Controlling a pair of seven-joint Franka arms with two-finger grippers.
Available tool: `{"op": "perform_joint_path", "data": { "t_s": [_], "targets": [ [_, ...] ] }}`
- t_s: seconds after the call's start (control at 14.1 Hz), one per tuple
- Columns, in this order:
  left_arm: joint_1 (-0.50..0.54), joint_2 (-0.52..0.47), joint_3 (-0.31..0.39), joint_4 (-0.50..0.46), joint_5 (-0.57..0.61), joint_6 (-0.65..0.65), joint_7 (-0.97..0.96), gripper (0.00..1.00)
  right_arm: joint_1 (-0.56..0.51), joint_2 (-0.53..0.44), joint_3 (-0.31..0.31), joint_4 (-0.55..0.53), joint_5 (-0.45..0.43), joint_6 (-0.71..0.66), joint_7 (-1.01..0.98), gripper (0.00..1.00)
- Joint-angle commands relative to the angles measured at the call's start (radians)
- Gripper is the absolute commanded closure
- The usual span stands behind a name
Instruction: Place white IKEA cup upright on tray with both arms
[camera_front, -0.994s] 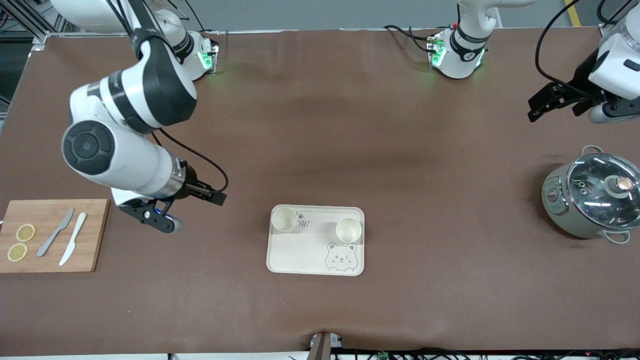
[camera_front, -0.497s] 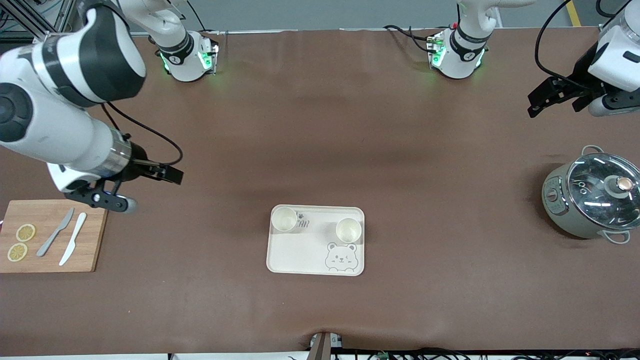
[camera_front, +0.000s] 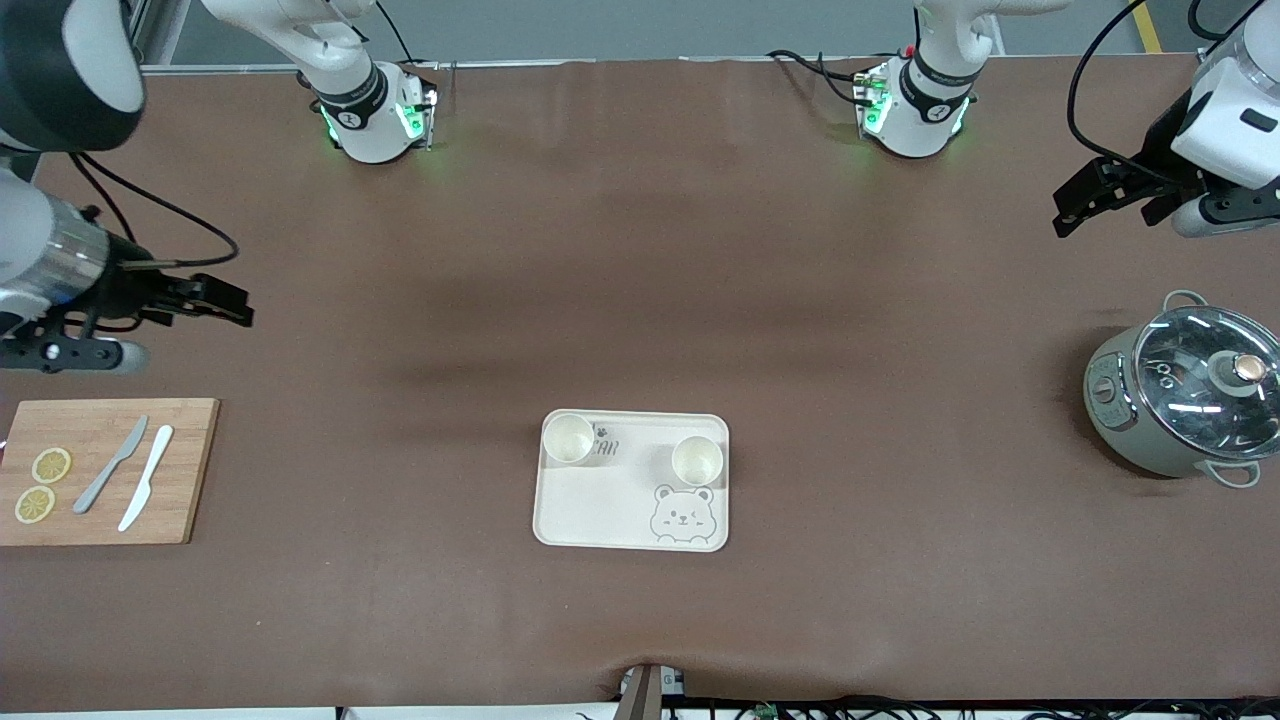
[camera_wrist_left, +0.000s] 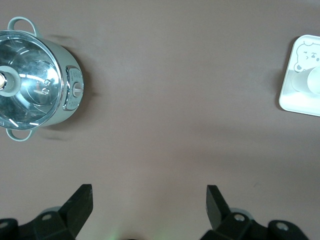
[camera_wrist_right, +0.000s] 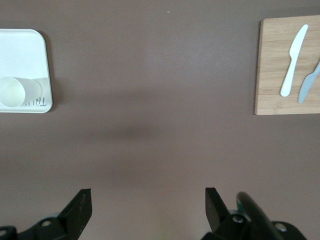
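Note:
The cream bear tray lies on the brown table, nearer to the front camera than the table's middle. Two white cups stand upright on it, one at the corner toward the right arm's end and one above the bear picture. My right gripper is open and empty, over bare table beside the cutting board. My left gripper is open and empty, over the table by the pot. The right wrist view shows the tray with one cup. The left wrist view shows the tray's edge.
A wooden cutting board with two knives and lemon slices lies at the right arm's end. A grey pot with a glass lid stands at the left arm's end, and also shows in the left wrist view.
My right arm has drawn back from beside the tray toward its own end of the table and risen. The left arm has barely moved. The cups and the tray stay put.

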Motion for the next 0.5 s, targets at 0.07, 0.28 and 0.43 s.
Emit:
{"op": "perform_joint_path", "data": {
  "t_s": [0.07, 0.28, 0.43],
  "targets": [
    [0.008, 0.012, 0.002, -0.007, -0.006, 0.031, 0.013, 0.00, -0.070, -0.088, 0.019, -0.058, -0.017, -0.025, -0.143, 0.00],
    [0.009, 0.023, 0.002, -0.006, -0.005, 0.043, 0.011, 0.00, -0.093, -0.148, 0.017, -0.102, -0.017, -0.054, -0.201, 0.00],
    [0.011, 0.023, 0.003, -0.004, -0.005, 0.043, 0.013, 0.00, -0.090, -0.162, 0.020, -0.127, -0.032, -0.045, -0.201, 0.00]
  ]
}}
